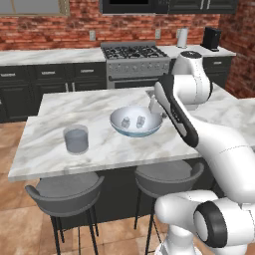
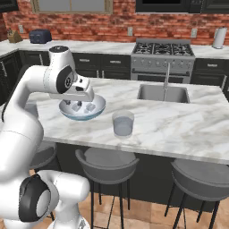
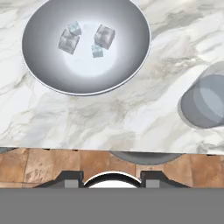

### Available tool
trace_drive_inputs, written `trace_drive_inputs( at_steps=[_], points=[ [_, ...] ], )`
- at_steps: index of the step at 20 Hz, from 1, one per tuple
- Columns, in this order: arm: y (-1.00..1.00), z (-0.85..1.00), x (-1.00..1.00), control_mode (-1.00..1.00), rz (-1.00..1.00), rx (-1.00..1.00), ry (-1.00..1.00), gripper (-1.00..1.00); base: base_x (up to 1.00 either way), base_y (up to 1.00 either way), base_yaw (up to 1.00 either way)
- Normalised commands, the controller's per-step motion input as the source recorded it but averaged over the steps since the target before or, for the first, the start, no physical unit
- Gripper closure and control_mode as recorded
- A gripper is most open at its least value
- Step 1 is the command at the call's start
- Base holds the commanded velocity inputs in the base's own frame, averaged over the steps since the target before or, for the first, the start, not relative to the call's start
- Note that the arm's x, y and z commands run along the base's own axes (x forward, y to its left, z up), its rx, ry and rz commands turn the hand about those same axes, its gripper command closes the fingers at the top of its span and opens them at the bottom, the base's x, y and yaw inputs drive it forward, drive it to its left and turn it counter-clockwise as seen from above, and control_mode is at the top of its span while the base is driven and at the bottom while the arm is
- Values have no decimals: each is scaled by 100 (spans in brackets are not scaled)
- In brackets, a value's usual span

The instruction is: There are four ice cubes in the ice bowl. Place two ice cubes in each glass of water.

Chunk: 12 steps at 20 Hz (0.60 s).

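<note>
Ice bowl (image 2: 99, 108) with ice cubes (image 2: 91, 107) on marble counter (image 2: 179, 125); glass of water (image 2: 123, 123) right of it.

glossy ice bowl (image 3: 131, 65) on smooth, veined marble counter (image 3: 109, 118).

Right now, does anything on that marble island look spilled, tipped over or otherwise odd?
Nothing stands out. The wide pale blue-grey bowl sits upright on the marble counter with four small translucent ice cubes inside it. The clear tumbler of greyish water stands upright, with no puddle around it.
</note>
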Motion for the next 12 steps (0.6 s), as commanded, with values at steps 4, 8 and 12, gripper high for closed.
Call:
trace_drive_inputs(
  at_steps=[4, 8, 12],
  points=[
    [6, 0, 15, -100, 0, -3, 0, -100, 0, 0, 0],
    [6, 0, 49, -100, -1, 0, 2, -100, 0, 0, 0],
    [2, 0, 33, -100, -2, 1, 0, -100, 0, 0, 0]
  ],
)
